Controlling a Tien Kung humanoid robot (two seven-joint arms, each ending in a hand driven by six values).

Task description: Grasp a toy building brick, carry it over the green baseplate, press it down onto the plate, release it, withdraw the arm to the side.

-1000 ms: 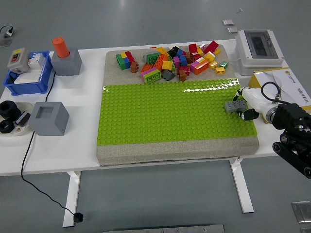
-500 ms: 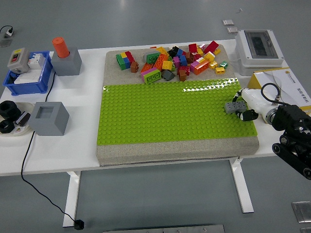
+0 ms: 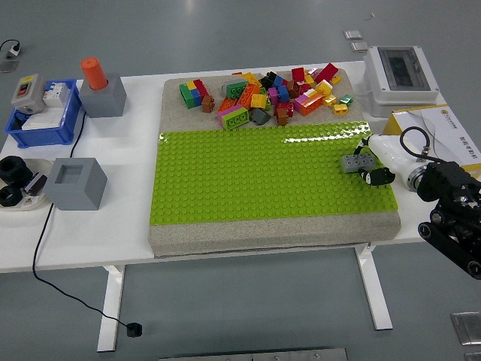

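The green baseplate lies on a beige pad in the middle of the table. A pile of coloured bricks lies on the pad behind it. My right hand comes in from the right edge and is shut on a grey brick, which it holds low over the plate's right part. I cannot tell whether the brick touches the studs. My left arm is out of view.
A white electrical box and a yellow-and-white cardboard box lie at the right. On the left stand two grey blocks, one with an orange cylinder, a blue bin and a cable.
My right hand has moved a little to the left and farther over the plate with the grey brick in it. The cable's plug on the floor has shifted.
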